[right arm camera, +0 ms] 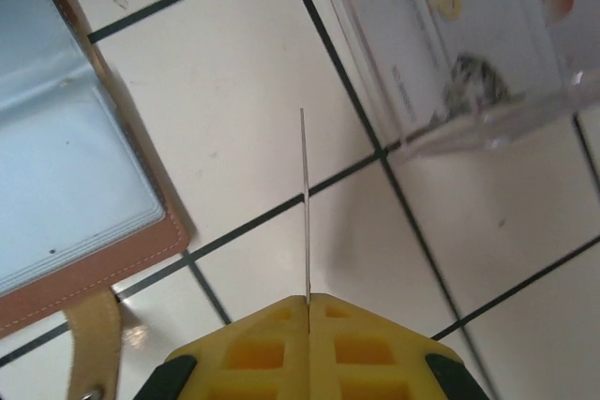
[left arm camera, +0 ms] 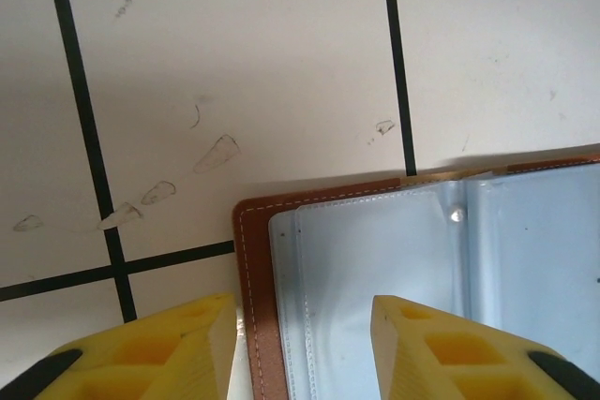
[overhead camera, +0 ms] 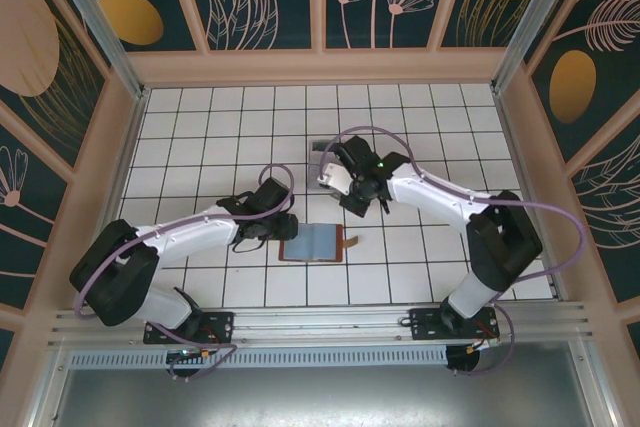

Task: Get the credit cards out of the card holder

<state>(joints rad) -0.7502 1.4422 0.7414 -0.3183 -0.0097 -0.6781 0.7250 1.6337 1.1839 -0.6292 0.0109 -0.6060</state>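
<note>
The holder [overhead camera: 313,243] is lying open on the white tiled desk [overhead camera: 200,137], between the two arms. Its blue-grey inside is facing up. Its brown tab [right arm camera: 94,344] is sticking out on the right side.

The left end effector [left arm camera: 300,316] is hanging over the holder's left edge. Its yellow fingers [left arm camera: 178,348] are standing apart, one on each side of that edge. I cannot tell if they are touching the holder.

The right end effector [right arm camera: 307,304] is pressing its fingers together on a thin card [right arm camera: 305,203]. The card is showing edge-on and sticking straight out from the fingers. It is sitting between the holder and a clear tray [right arm camera: 506,124]. Other cards [right arm camera: 441,44] are lying in the tray, one with yellow letters on it.
</note>
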